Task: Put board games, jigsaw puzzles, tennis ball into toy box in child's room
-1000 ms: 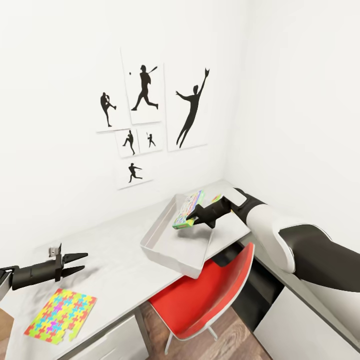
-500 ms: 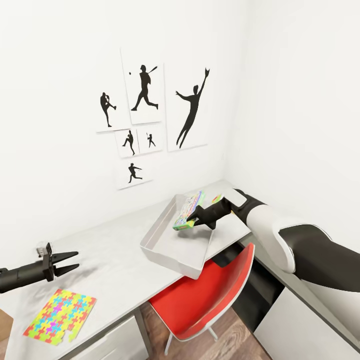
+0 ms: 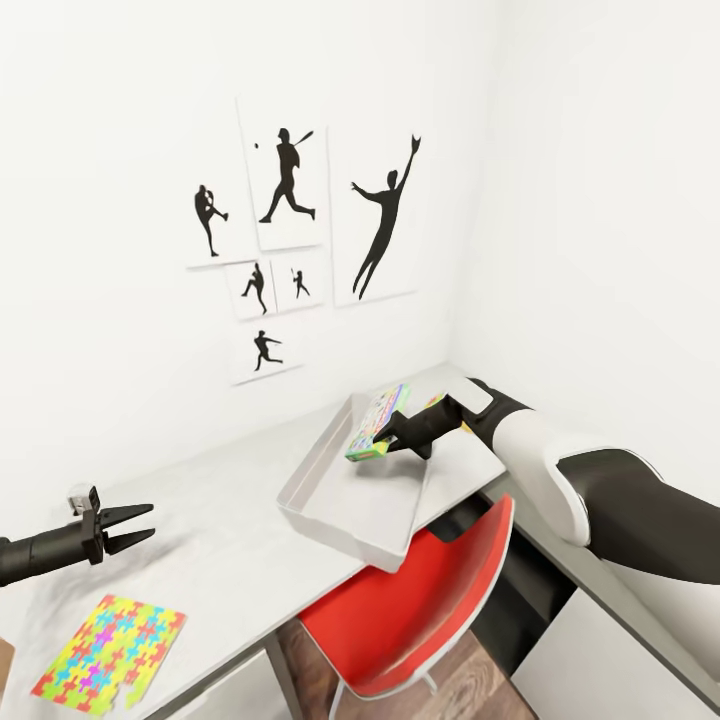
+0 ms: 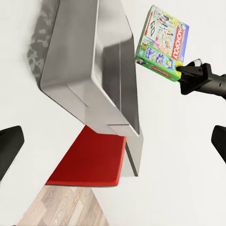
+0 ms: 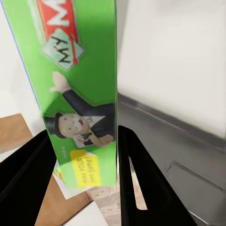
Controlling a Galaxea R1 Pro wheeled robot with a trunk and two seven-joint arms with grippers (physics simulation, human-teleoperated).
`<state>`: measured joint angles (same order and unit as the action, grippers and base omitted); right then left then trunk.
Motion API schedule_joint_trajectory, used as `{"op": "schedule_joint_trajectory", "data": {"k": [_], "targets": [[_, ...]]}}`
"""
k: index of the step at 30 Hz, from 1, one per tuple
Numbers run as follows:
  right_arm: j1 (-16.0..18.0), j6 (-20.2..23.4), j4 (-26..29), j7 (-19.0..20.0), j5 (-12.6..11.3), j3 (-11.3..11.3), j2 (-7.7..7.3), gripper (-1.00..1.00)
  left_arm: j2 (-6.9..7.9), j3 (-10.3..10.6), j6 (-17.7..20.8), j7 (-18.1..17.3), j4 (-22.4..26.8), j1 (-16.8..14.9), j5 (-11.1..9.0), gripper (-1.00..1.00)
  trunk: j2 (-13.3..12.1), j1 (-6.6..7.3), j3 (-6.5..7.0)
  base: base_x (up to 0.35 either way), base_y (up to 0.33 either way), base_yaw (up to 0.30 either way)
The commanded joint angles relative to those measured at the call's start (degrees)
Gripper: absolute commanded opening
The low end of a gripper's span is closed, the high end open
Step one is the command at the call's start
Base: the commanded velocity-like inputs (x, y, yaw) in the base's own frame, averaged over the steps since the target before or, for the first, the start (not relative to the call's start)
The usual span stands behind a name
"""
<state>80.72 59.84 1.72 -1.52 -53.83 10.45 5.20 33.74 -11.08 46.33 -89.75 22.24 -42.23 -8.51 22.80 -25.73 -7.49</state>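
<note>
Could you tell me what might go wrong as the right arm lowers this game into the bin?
The Monopoly box is pinched only at one edge by the right gripper, so it may swing or slip. The toy box overhangs the table edge above the red chair; a push could tip it.

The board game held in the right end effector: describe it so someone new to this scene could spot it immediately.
Find the pale grey table under the wall pictures, then the open grey toy box near its corner. Above the box, the right end effector grips a thin green board game by its edge. Unlike the flat multicoloured jigsaw puzzle lying on the table, it hangs in the air, tilted.
</note>
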Motion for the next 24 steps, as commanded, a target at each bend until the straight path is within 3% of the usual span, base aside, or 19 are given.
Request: {"op": "schedule_joint_trajectory", "data": {"k": [1,24], "targets": [[0.1,0.2,0.0,-0.2,-0.6,0.4,0.03,-1.00,0.01,0.0,0.6,-0.2,0.0,0.0,0.1,1.00,0.1,-0.05,-0.12,0.174,0.000,0.000],[0.1,0.2,-0.1,-3.9,-0.6,0.5,0.16,-1.00,-0.10,-0.1,0.6,-0.2,0.0,0.1,0.1,1.00,0.1,-0.05,-0.12,0.048,0.001,0.000]]}}
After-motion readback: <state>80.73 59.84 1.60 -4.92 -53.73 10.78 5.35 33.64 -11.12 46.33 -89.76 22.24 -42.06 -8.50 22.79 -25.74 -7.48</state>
